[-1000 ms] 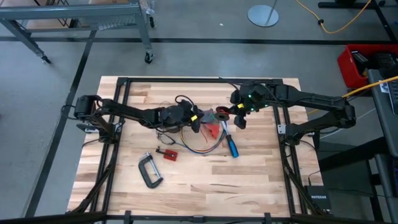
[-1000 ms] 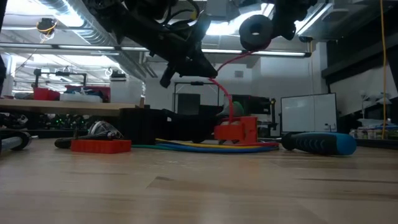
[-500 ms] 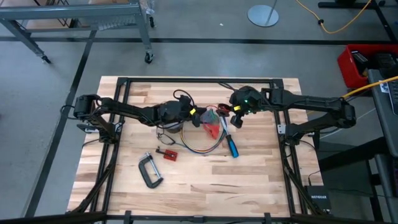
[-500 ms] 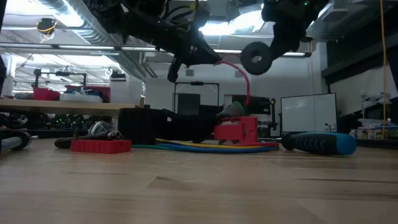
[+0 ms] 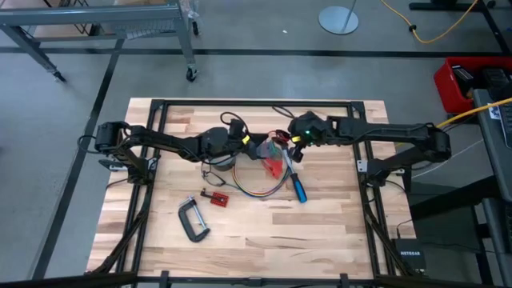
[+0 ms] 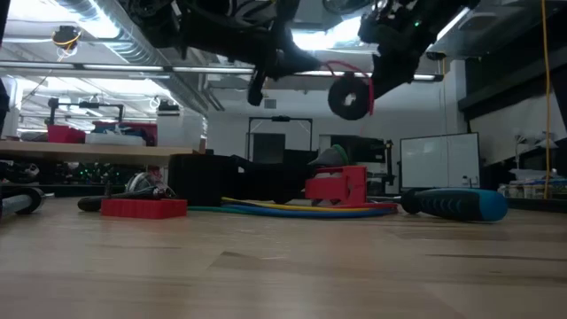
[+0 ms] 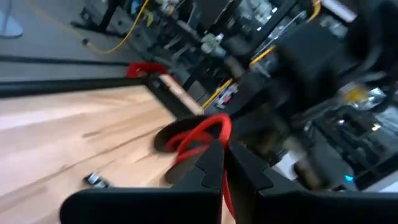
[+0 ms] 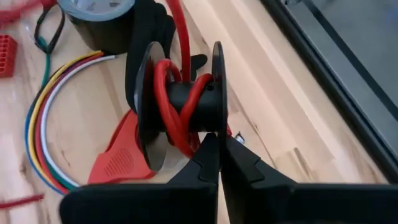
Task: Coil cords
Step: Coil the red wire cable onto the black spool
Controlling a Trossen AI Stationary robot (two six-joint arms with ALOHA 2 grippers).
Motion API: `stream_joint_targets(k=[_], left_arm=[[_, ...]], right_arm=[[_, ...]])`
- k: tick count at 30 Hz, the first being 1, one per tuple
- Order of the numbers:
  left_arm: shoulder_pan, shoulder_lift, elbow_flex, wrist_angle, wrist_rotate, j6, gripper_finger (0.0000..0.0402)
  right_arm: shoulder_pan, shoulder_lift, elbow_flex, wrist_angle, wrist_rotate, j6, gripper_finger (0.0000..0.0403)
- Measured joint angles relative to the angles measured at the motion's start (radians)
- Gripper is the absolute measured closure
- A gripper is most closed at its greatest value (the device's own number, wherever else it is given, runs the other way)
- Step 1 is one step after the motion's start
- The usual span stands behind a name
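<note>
The near half of the pale butcher-block wooden table (image 5: 320,232) lies mostly bare, right up to its front edge. Nearest sit one grey metal C-clamp (image 5: 192,220) and one small red plastic block (image 5: 216,198). Just beyond them lies one blue-handled screwdriver (image 5: 297,188), beside one flat loop of multicoloured cord with yellow, green and blue strands (image 5: 260,190) that curves round one red plastic piece (image 5: 274,167). In the right wrist view one grey tape roll (image 8: 102,18) stands by the top of that loop.

Above this clutter, mid-table, the two arms meet. The right gripper (image 8: 217,163) has its fingers pressed together on the rim of one small black spool (image 8: 180,106), held up clear of the table in the low view, with a thin red cord (image 8: 171,115) wound round its core. That cord runs across to the left gripper (image 7: 222,163), whose fingers are closed tight and pinch it in the air.

Behind the arms a strip of bare wood reaches the table's far edge.
</note>
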Motion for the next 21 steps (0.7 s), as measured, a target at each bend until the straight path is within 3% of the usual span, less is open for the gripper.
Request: stream_joint_targets(k=[6, 21], left_arm=[[-0.009, 0.001, 0.0, 0.014, 0.031, -0.016, 0.0401], [-0.04, 0.0, 0.0, 0.018, 0.026, -0.016, 0.0401]], right_arm=[[0.0, 0.06, 0.0, 0.076, -0.007, 0.0, 0.0398], [-0.001, 0.072, 0.0, 0.43, -0.019, 0.091, 0.0398]])
